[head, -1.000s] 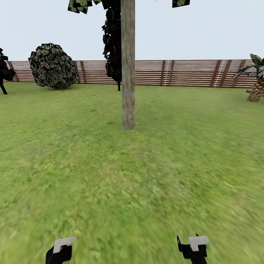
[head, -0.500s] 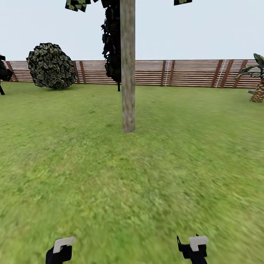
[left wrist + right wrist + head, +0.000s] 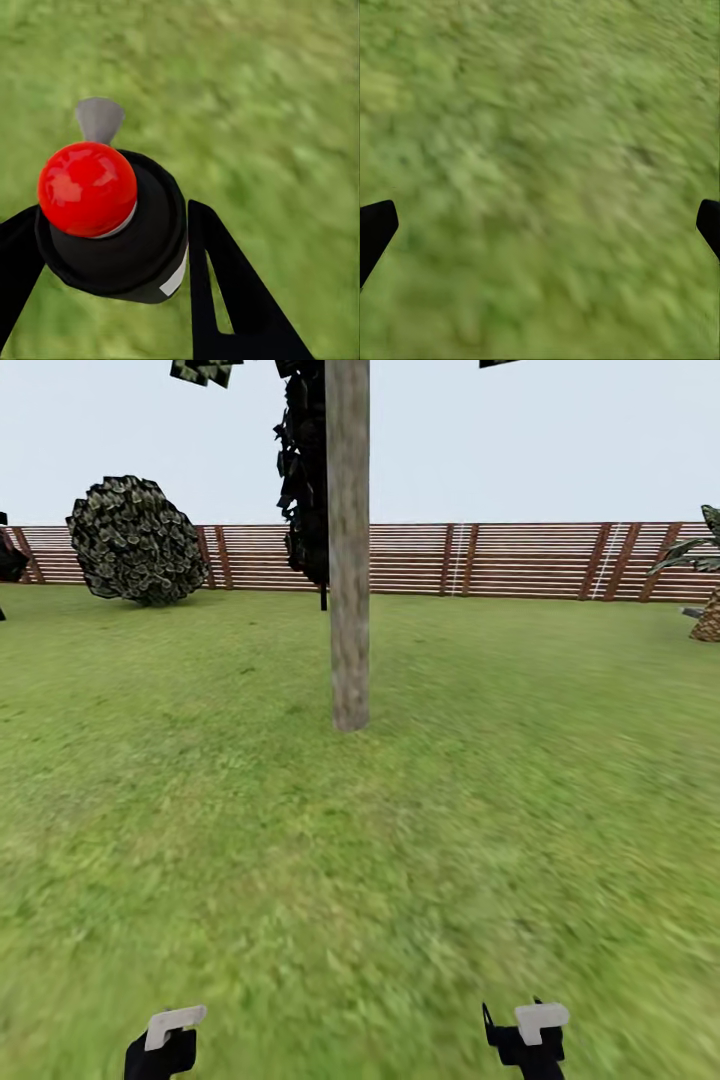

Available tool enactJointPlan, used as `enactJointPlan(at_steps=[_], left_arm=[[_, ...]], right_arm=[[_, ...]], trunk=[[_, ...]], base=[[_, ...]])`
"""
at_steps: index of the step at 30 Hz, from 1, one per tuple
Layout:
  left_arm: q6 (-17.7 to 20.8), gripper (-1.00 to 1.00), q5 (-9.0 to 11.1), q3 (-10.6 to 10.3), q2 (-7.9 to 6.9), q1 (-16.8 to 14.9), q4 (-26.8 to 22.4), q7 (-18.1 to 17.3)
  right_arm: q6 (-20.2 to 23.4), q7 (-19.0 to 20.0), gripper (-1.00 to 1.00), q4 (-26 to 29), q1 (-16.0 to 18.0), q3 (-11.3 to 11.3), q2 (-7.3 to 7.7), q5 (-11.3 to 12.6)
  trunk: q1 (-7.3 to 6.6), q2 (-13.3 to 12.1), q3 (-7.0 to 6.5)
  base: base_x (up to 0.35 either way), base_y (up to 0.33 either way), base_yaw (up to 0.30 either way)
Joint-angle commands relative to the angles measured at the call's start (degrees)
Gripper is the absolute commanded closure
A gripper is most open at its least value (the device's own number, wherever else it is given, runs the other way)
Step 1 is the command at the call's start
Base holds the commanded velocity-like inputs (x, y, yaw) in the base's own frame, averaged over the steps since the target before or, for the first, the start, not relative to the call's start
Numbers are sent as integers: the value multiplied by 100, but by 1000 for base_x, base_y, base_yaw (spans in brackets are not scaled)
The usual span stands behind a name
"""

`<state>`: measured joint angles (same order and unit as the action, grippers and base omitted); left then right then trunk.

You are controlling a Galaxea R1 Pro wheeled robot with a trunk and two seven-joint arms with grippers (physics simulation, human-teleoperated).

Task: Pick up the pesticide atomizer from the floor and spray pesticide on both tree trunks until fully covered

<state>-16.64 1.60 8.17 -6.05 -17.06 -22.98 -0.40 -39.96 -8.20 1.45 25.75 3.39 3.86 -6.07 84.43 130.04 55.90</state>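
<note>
Lawn (image 3: 500, 810): wide, blurred green grass, running from near the robot to the far fence
Fence (image 3: 520, 560): reddish-brown horizontal wooden slats with darker posts, along the far edge
Tree trunk (image 3: 348, 560): smooth round column, mottled grey-tan, upright mid-lawn, centre and ahead, a touch narrower at the base
Dark tree (image 3: 305, 470): narrow, near-black, just behind the trunk
Bush (image 3: 135, 540): rounded, of dark flat flakes, far left by the fence
Palm (image 3: 708, 585): short, scaly brown stem, far right
Atomizer (image 3: 112, 225): black round body, glossy red ball top, grey nozzle; held in the left gripper
Left gripper (image 3: 112, 247): black fingers closed against the atomizer's sides
Right gripper (image 3: 540, 225): black fingertips spread wide apart, holding nothing, grass beneath
</note>
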Motion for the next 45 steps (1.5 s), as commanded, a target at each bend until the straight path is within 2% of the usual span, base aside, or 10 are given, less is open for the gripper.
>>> enactJointPlan(at_steps=[1, 45], left_arm=[[-17, 100, 16, 5, 0, -4, 4, -4], [-14, 100, 16, 7, -2, -2, 4, -3]], right_arm=[[-4, -60, -100, -4, 3, 30, 1, -52], [-3, -60, -100, -4, 1, 29, 1, -52]], trunk=[[2, 2, 5], [2, 2, 5]], base=[[340, 0, 0], [340, 0, 0]])
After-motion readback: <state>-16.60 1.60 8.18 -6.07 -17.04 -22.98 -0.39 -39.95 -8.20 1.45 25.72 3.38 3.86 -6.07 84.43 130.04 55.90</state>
